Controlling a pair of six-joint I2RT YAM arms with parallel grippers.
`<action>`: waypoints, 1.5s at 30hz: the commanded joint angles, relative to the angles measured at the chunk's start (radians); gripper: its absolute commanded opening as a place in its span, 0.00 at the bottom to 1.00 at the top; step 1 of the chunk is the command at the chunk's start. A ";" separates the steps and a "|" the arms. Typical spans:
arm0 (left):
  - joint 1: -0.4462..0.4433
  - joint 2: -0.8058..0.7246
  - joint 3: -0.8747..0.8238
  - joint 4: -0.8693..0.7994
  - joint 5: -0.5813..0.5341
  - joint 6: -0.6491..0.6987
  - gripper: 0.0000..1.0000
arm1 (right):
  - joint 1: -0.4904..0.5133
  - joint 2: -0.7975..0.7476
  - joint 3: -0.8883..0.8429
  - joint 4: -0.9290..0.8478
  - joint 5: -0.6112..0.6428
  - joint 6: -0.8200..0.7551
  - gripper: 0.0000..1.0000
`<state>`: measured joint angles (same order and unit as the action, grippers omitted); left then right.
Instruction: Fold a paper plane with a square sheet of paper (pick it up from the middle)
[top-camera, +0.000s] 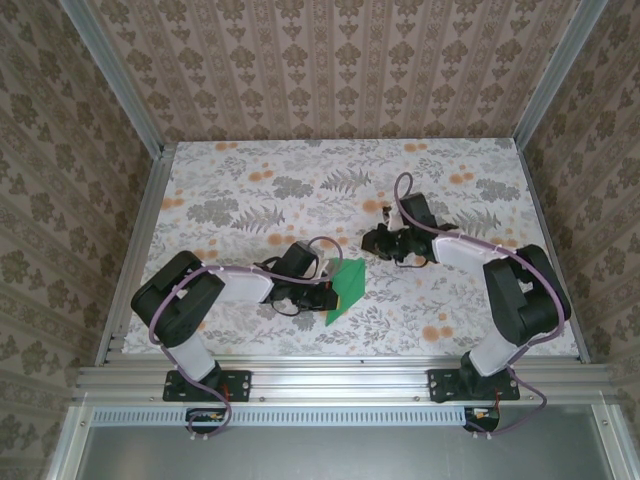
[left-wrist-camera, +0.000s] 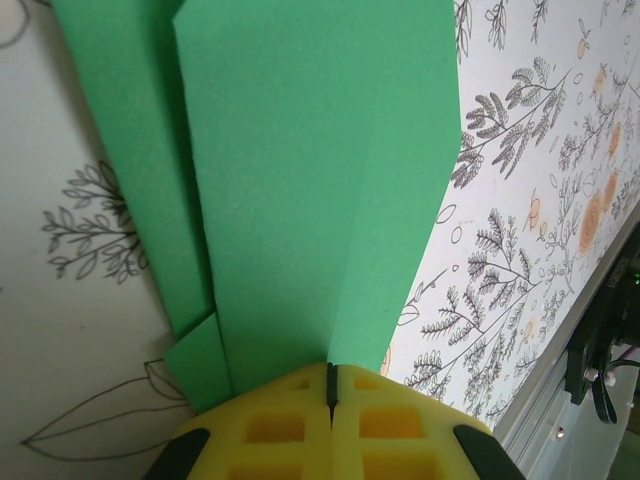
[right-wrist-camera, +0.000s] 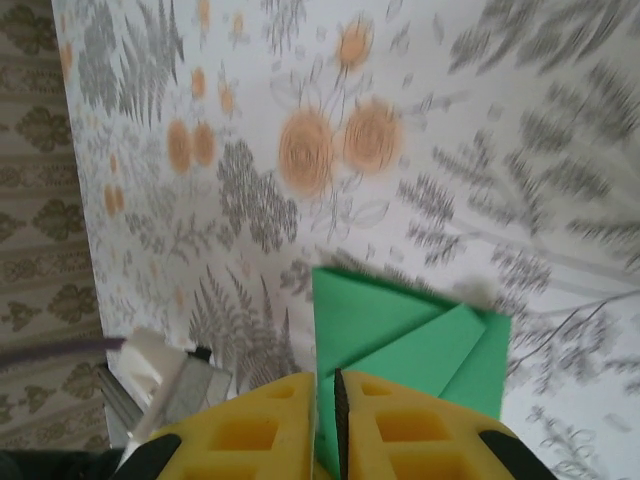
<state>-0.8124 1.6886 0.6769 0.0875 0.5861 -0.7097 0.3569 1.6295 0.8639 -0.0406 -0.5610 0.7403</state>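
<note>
The square sheet of paper (top-camera: 347, 288) is bright green and folded into a narrow creased shape with overlapping triangular flaps. It sits over the floral tabletop (top-camera: 250, 200), just right of the left arm. My left gripper (top-camera: 327, 291) is shut on its near end. In the left wrist view the paper (left-wrist-camera: 310, 180) fans out from between the closed yellow fingertips of the gripper (left-wrist-camera: 330, 378). My right gripper (top-camera: 372, 241) hovers just above and to the right of the paper, apart from it. Its yellow jaws (right-wrist-camera: 328, 390) stand a narrow slit apart, with the green paper (right-wrist-camera: 400, 320) beyond them.
Patterned walls enclose the table on three sides. An aluminium rail (top-camera: 340, 378) runs along the near edge by both arm bases, and it also appears in the left wrist view (left-wrist-camera: 560, 400). A grey and white piece of hardware (right-wrist-camera: 165, 372) sits left of the right fingers.
</note>
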 joint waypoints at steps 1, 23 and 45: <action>-0.014 0.054 -0.029 -0.201 -0.043 0.044 0.00 | 0.077 0.026 -0.045 0.066 -0.050 0.052 0.15; -0.043 -0.020 -0.084 -0.178 0.003 0.012 0.05 | 0.152 0.215 -0.049 0.025 0.119 0.037 0.08; -0.126 -0.147 -0.188 -0.230 -0.021 -0.039 0.12 | 0.143 0.221 -0.024 -0.011 0.135 0.019 0.08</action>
<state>-0.9070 1.5414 0.5480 0.0608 0.5297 -0.7280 0.5182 1.8088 0.8364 0.0170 -0.5564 0.7807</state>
